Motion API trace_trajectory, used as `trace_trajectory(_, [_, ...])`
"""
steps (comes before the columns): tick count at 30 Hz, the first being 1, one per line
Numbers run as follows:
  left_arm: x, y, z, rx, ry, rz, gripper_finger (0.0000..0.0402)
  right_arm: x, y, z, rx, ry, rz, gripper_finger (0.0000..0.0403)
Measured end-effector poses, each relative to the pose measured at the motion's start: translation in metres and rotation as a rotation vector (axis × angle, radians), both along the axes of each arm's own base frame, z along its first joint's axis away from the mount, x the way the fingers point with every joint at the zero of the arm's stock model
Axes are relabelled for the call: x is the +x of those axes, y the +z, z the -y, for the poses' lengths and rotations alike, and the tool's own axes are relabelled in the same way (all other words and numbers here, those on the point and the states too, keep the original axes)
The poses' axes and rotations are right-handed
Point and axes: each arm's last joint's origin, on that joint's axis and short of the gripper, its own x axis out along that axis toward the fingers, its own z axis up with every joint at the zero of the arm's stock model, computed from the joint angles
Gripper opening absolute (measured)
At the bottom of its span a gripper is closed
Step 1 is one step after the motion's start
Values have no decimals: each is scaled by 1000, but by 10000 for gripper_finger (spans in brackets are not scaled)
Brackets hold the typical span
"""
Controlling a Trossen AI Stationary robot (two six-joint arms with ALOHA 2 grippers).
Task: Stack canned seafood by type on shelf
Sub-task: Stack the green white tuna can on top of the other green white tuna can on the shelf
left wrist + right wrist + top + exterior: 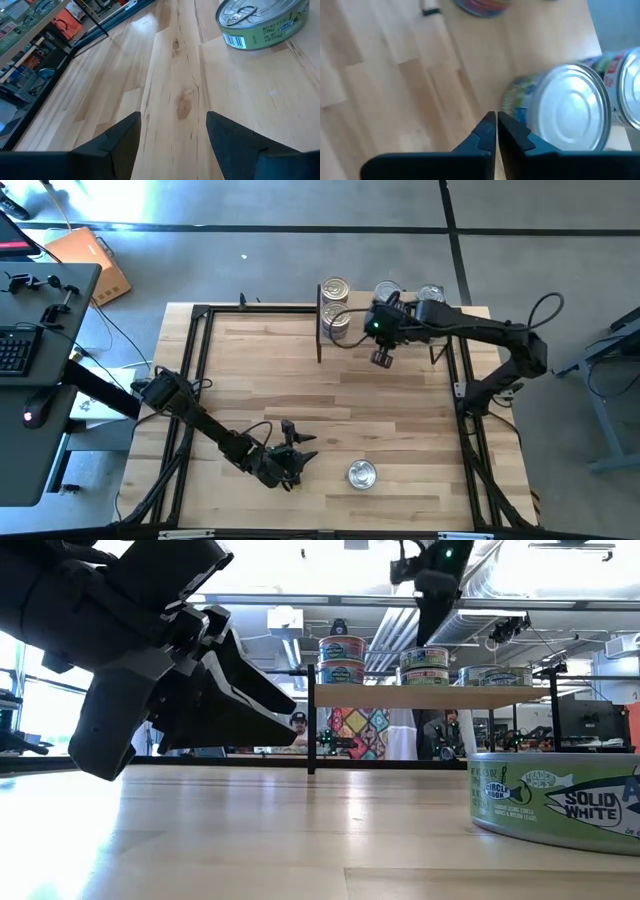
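1. The high view alone shows the whole layout: the small light-wood shelf on black legs (pixel 385 330) at the far edge of the butcher-block table (pixel 400 410), with round silver tins on it, one stack (pixel 335 305) at its left end.
2. The low view reveals the green "Solid White" label on the lone short tin (pixel 560 802) on the table, and the stacked tins (pixel 342 659) on the shelf.
3. The right gripper (pixel 496 131) hangs empty beside the shelf, fingers pressed together, near a silver-lidded tin (pixel 570 107).
4. The left gripper (pixel 172 132) sits low near the front, fingers parted, empty, the lone tin (pixel 262 21) just ahead.
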Motion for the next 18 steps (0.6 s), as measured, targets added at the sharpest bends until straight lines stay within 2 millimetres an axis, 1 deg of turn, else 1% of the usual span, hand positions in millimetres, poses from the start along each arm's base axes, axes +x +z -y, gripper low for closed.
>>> trace_trajectory(3, [0,0,0,0,-1,-1,217,1,-5,9,-13,-36,-24,13])
trace_trajectory(7, [0,0,0,-1,-1,-1,217,1,-4,11,-84,-73,-42,17])
trace_trajectory(12, [0,0,0,-1,-1,-1,217,-1,0,5,-122,-83,-33,6])
trace_trajectory(15, [0,0,0,-1,-2,-1,217,0,1,-1,-123,-60,-22,1])
trace_trajectory(18, [0,0,0,-2,-1,2,217,2,4,-3,-135,-63,11,0])
